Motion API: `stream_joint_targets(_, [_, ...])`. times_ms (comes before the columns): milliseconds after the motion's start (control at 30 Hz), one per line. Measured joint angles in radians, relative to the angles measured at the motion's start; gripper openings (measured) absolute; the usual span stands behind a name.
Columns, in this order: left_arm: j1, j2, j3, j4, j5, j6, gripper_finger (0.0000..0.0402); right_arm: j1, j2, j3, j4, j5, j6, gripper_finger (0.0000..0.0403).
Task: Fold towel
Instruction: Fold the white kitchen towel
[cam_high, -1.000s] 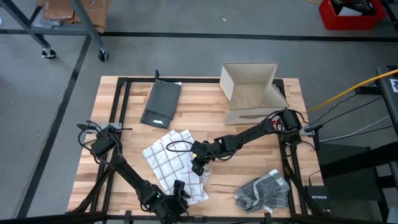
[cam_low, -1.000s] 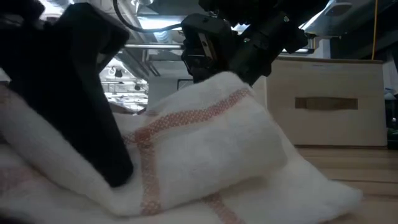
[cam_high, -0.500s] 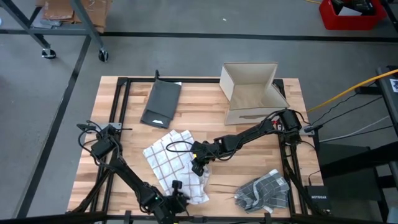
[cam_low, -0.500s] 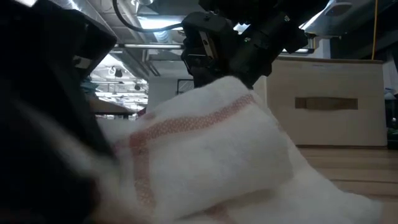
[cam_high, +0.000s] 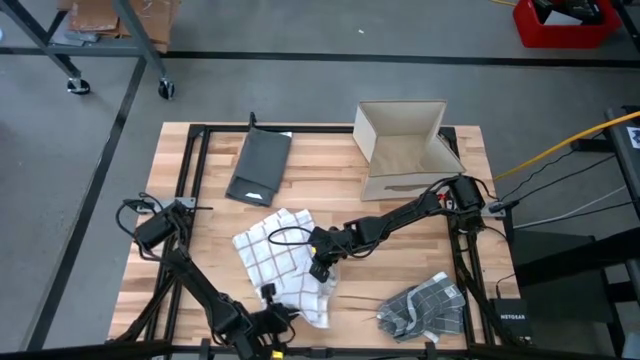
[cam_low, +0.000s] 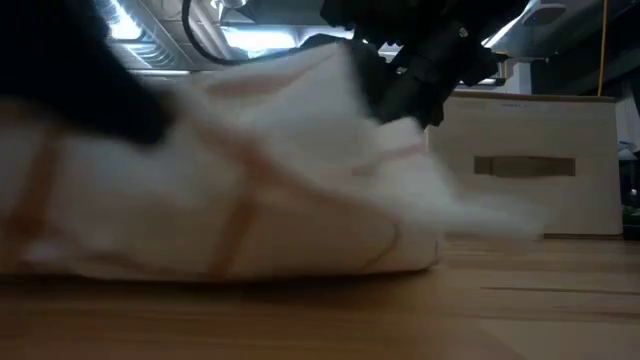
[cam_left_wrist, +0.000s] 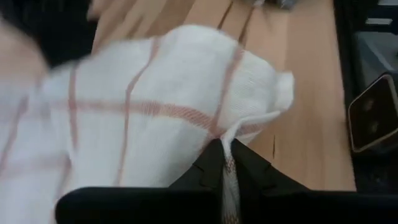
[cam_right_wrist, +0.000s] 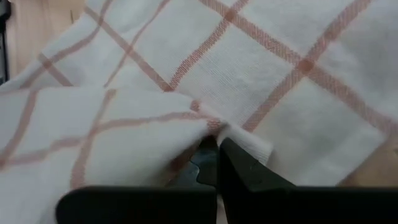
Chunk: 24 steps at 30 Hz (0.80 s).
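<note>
White checked towel (cam_high: 283, 262) | left hand (cam_high: 268, 312) pinches near edge | right hand (cam_high: 318, 270) pinches, seemingly far edge

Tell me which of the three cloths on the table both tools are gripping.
The white towel with red checks, mid-table. Left tool and right tool pinch its edges. The dark cloth and grey checked cloth lie untouched.

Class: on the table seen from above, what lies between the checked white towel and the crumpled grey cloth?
High view: bare wooden table between towel and grey cloth.
</note>
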Motion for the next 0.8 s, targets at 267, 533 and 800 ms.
stream_joint_targets(267, [-0.049,0.000,0.000,-0.085,0.002,-0.707,0.0006,0.000,0.000,0.000,0.000,-0.047,0.019,0.0005])
stream_joint_targets(533, [-0.076,0.000,0.000,-0.192,0.002,-1.160,0.0003,0.000,0.000,0.000,0.000,-0.077,0.019,0.0005])
stream_joint_targets(800, [-0.094,0.000,0.001,-0.234,0.042,-1.107,0.0026,0.001,0.000,0.000,-0.004,-0.089,0.018,0.0005])
